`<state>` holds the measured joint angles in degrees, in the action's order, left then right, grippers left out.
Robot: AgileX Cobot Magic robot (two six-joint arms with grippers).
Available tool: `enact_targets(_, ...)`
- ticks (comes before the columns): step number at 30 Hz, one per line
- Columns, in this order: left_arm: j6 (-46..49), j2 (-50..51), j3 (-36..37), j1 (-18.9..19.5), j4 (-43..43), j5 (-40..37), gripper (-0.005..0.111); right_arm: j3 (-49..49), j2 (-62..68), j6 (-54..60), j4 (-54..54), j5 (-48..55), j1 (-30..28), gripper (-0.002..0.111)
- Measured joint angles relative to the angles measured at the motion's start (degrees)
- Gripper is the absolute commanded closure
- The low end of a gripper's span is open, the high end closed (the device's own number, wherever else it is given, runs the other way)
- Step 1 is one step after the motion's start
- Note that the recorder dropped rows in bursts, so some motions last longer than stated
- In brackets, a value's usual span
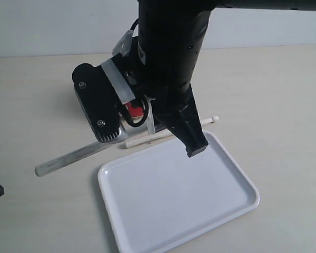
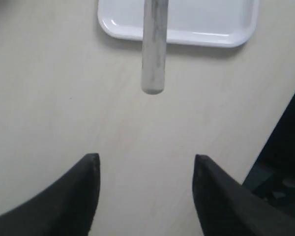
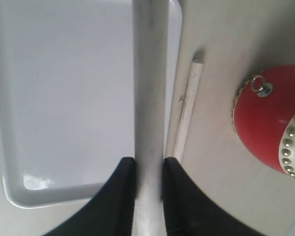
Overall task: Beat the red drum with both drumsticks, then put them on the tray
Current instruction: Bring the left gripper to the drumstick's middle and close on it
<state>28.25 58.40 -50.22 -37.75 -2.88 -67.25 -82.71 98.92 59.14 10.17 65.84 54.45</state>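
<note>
The right pincer (image 3: 148, 169) is clamped on the held drumstick (image 3: 150, 73), its two black fingers pressed against the shaft on either side. The stick is so close to the wrist camera that it blurs, and it runs out past the fingers above the rim of the tray (image 3: 64, 98). The white tray holds nothing.

Just beside the tray's rim, on the bare table (image 3: 211, 196), is the lying drumstick (image 3: 187, 108), pale wood with a small dark mark just beside its shaft. It runs roughly parallel to the held one. Beyond it, well to the side of the pincer and touching neither stick, stands the red drum (image 3: 265, 118), showing its ring of gold studs and the small metal ring on its side.

The left pincer (image 2: 146, 160) hangs with its fingers wide apart and nothing between them, over bare table. Ahead of it, the blunt end of the held drumstick points toward it, apart from the fingers, with the tray farther off behind the stick.

In the exterior view, the tray is nearest, with the lying drumstick along its far edge. The bulky black right arm (image 1: 168, 52) covers the middle of that stick. It also hides nearly all of the drum, leaving only a sliver of red.
</note>
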Motion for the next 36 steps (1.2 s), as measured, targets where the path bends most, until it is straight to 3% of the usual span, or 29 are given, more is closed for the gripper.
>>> enact_targets(7, -3.4, 7.8, -3.5, -3.2, 1.8, 0.3, 0.052, 0.0, 0.0, 0.1, 1.0, 0.1, 0.0, 0.108)
enact_targets(10, -3.1, 8.1, -6.2, -3.2, -0.8, 3.1, 0.052, 0.0, 0.0, -0.2, 1.0, 0.1, 0.0, 0.108)
enact_targets(26, -1.2, 10.5, -6.4, -3.2, -1.9, 8.8, 0.052, 0.0, 0.0, -5.9, 1.8, 0.6, 0.0, 0.108)
enact_targets(36, 1.3, 9.5, -6.4, -3.2, 1.8, 7.7, 0.052, 0.0, 0.0, -7.4, 0.7, 3.2, 0.0, 0.108)
